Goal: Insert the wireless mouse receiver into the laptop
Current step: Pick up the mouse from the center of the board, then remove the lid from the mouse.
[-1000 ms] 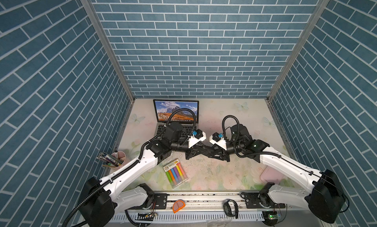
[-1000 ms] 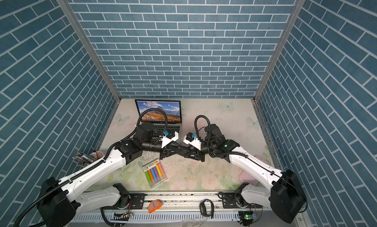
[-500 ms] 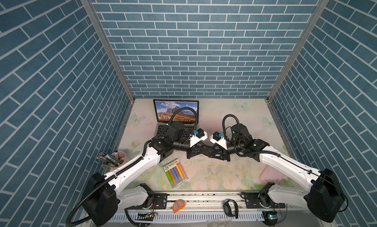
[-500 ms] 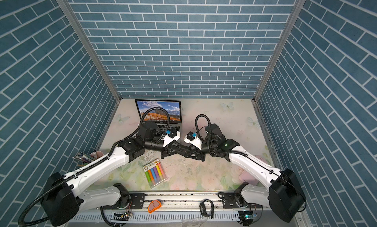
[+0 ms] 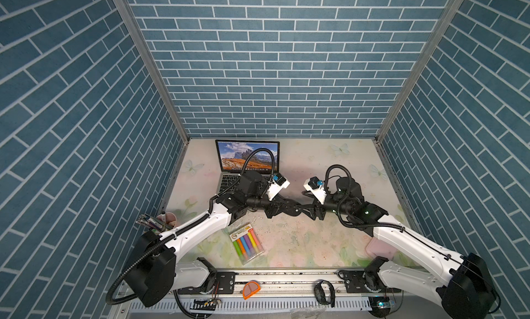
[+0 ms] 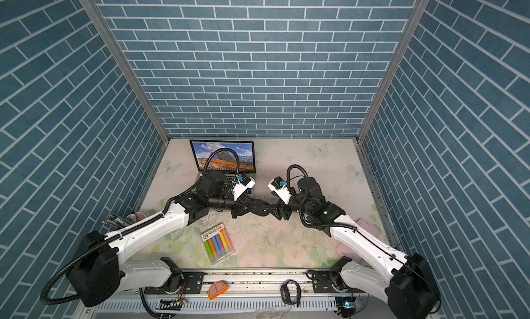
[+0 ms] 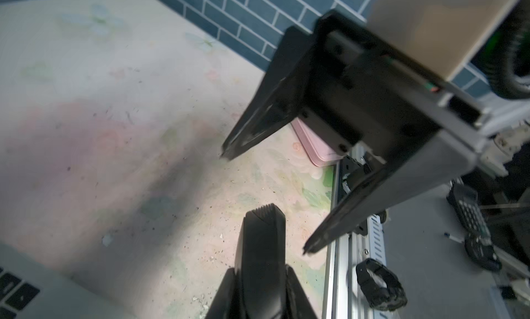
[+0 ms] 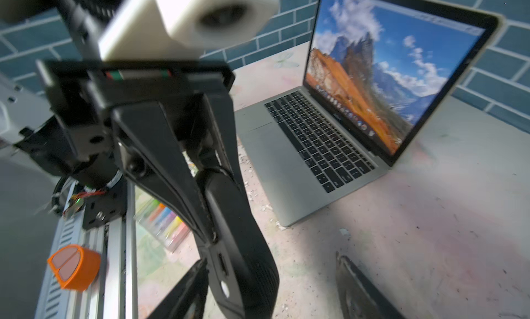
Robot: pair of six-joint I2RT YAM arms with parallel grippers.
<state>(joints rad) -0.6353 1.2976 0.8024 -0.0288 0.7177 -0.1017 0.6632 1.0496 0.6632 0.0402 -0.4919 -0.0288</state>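
The laptop (image 5: 235, 155) stands open at 11 o'clock on the table (image 5: 315, 237), partly hidden by the left arm; both arms meet near centre. The left gripper (image 7: 259, 270) pinches the black mouse (image 8: 241, 245) by one end, and the right gripper (image 7: 266, 202) gapes wide at its 3 o'clock, so a nudge there could twist the mouse loose. I cannot find the wireless mouse receiver, which is perhaps in the mouse's underside slot; fumbled, so tiny a stub could vanish among the table's specks.

No legible text anywhere. The highlighter pack (image 5: 248, 243) has a yellow printed label, too small to read. The marking under the laptop (image 8: 275, 159) screen is blurred, and the key legends are unreadable.
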